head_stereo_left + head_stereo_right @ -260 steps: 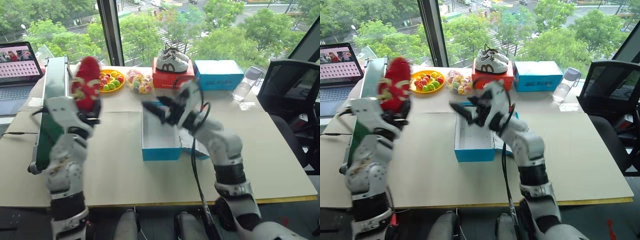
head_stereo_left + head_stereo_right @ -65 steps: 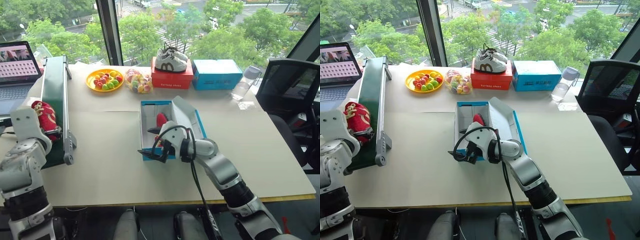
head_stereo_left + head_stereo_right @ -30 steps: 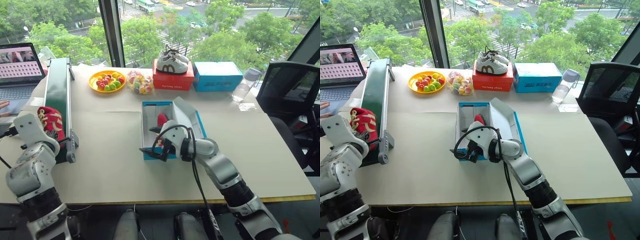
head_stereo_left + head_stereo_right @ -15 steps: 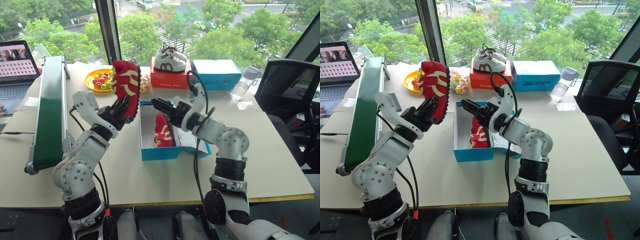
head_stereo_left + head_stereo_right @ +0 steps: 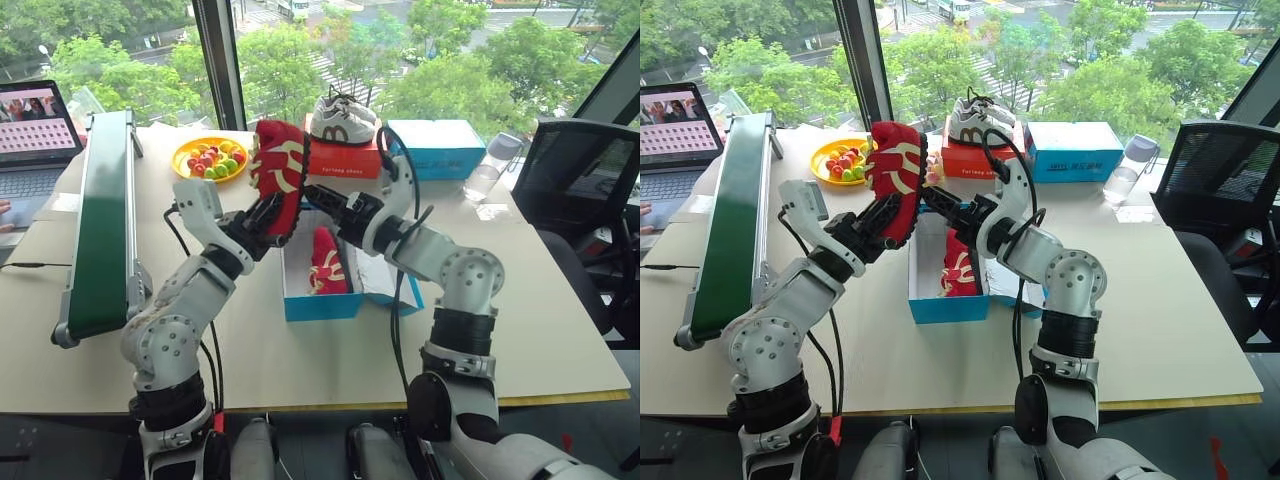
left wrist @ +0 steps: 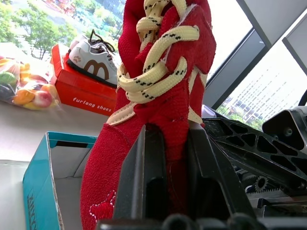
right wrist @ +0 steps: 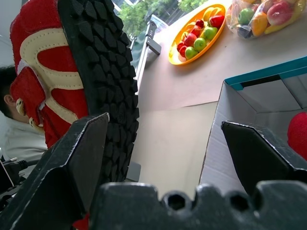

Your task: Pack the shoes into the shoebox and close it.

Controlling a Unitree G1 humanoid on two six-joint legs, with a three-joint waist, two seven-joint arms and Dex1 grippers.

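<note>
one red shoe (image 5: pixel 328 262) lies inside open blue shoebox (image 5: pixel 318 303); other (image 5: pixel 279 170) upright above.

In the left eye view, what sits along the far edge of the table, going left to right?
Laptop → green conveyor → yellow fruit plate → red box with the white-and-grey sneakers on top → lighter-blue box → water bottle.

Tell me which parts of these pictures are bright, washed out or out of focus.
Left wrist view: sky behind the red shoe is washed out, the fruit bag soft. Right wrist view: the right hand's fingers are sharp. Eye views: even daylight, sunlit trees.
</note>
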